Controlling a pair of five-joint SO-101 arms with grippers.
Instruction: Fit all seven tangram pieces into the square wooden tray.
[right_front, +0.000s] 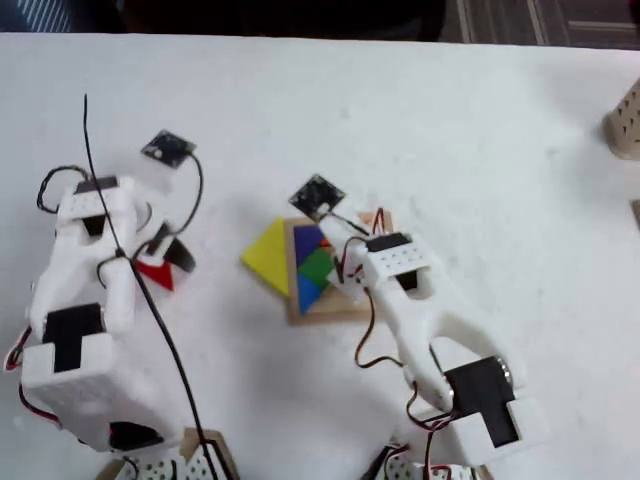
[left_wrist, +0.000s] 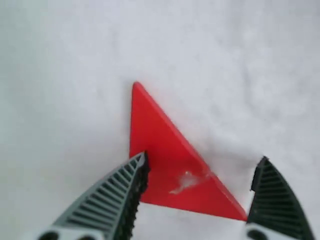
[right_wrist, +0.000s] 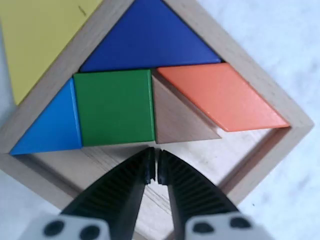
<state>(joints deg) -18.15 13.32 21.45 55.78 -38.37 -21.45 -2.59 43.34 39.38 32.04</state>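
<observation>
White bench, tangram under way: the square wooden tray (right_wrist: 255, 80), near the bench's middle, holds five smooth flat pieces, with bare floor left. A yellow triangle (right_front: 268, 255) lies against its rim on the side facing the left edge. The red triangle (left_wrist: 170, 165) lies flat, well apart, toward that edge. The left end effector (left_wrist: 202, 157) straddles it, fingers wide. The right end effector (right_wrist: 156, 155) hangs pinched closed and empty over the tray. Gripping the thin, slick red triangle probably calls for squeezing squarely across its edges, lest it skid.
</observation>
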